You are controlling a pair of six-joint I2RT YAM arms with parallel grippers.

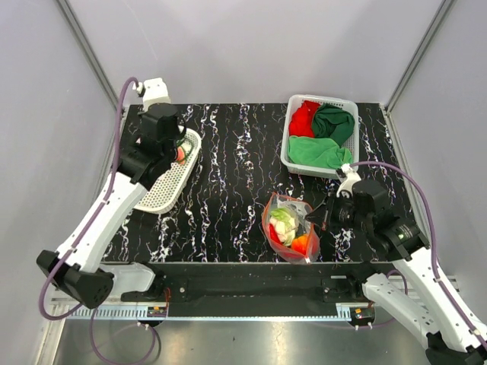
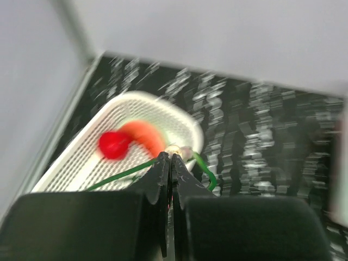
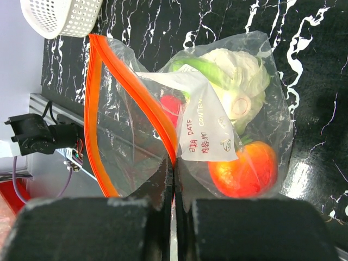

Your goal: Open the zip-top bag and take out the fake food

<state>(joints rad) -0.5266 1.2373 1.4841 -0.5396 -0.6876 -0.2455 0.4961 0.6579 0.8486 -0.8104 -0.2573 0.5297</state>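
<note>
The zip-top bag [image 1: 289, 226] lies on the black marbled table near the front, its orange-red zip strip [image 3: 98, 114] spread apart in a loop. Inside show fake food: a pale cabbage [image 3: 236, 76], an orange-red round fruit [image 3: 244, 169], a red piece [image 3: 171, 106]. My right gripper [image 3: 173, 163] is shut on the bag's edge at the strip. My left gripper [image 2: 170, 157] is shut above the white mesh basket [image 2: 76, 163], where a red round fruit [image 2: 113, 144] and an orange-red slice [image 2: 145, 136] lie. A thin green stem [image 2: 122, 174] runs by its tips; whether it is pinched is unclear.
A second white basket [image 1: 288, 148] with red and green cloths stands at the back right. The left basket [image 1: 163, 190] sits by the table's left edge. Grey walls close in both sides, and a metal rail [image 1: 243, 289] runs along the front.
</note>
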